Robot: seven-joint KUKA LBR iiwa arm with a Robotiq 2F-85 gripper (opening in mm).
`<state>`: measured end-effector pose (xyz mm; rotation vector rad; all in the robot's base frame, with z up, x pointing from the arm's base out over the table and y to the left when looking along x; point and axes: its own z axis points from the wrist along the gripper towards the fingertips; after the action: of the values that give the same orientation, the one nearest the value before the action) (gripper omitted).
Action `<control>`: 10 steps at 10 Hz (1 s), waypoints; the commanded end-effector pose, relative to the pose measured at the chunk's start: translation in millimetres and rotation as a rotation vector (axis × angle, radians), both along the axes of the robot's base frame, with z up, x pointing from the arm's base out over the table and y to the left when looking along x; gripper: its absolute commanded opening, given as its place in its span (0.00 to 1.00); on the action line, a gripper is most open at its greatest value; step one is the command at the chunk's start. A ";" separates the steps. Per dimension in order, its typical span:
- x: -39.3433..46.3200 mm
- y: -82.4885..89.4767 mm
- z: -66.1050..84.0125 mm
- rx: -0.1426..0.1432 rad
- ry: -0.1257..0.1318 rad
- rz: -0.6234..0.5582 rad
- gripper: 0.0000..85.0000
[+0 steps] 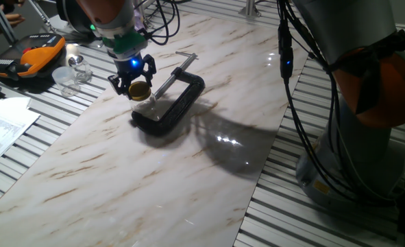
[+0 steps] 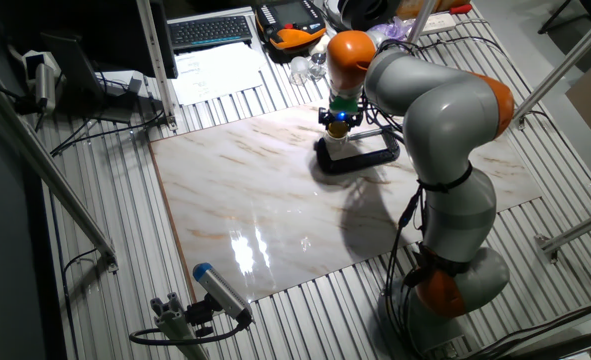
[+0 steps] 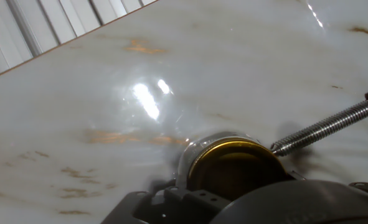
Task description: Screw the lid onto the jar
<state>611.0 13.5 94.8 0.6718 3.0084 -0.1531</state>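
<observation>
- Gold metal is sitting between the jaws [image 1: 138, 85]: they are pinching the lid [image 1: 140, 89] by its rim, one finger [image 1: 116, 84] on each side.
- Seen from the hand view, the lid [image 3: 233, 168] is lying flat over the mouth of the jar [image 3: 196, 151], with clear glass showing as a ring just outside the rim; whether the threads are engaging I cannot tell.
- Judging by its look, the lid is behaving as a light, stiff, thin cap; its shiny rim is probably slippery, so a hold on opposite edges, kept level, is looking like the best grip for turning.
- Glass under it is likely fragile and light, so the jar could be spinning along with the lid or cracking under a hard push.
- Its body [image 1: 144, 103] is showing as short and clear just below the lid, standing inside the opening of a black C-clamp [image 1: 178, 103] on the bench [image 1: 154, 171].
- Whether the clamp is actually gripping the jar is not clear; its threaded screw [image 3: 327, 127] is pointing at the lid's edge and ending just beside it.
- Marble-patterned bench top is reflecting light around the jar, making the glass hard to trace.
- Further out, an orange-black case [image 1: 27, 58] and some clear containers [image 1: 72, 72] are lying well apart from the work.
</observation>
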 end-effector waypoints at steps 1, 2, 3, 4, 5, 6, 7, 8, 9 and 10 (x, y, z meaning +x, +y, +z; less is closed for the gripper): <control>-0.1 -0.5 -0.3 0.001 -0.002 -0.007 0.00; -0.2 -1.0 -0.7 0.002 -0.002 -0.009 0.00; -0.3 -1.6 -0.9 0.002 -0.002 -0.011 0.00; -0.4 -2.0 -1.1 -0.002 -0.003 -0.019 0.00; -0.4 -2.2 -1.2 -0.007 -0.004 -0.027 0.00; -0.5 -2.4 -1.1 -0.014 -0.005 -0.035 0.00; -0.5 -2.6 -1.1 -0.020 -0.006 -0.043 0.00; -0.5 -2.6 -1.0 -0.021 -0.008 -0.055 0.00; -0.4 -2.8 -1.1 -0.005 -0.009 -0.071 0.00; -0.3 -2.9 -1.2 0.000 -0.010 -0.077 0.00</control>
<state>610.7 10.2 93.6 0.7862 2.9746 -0.1530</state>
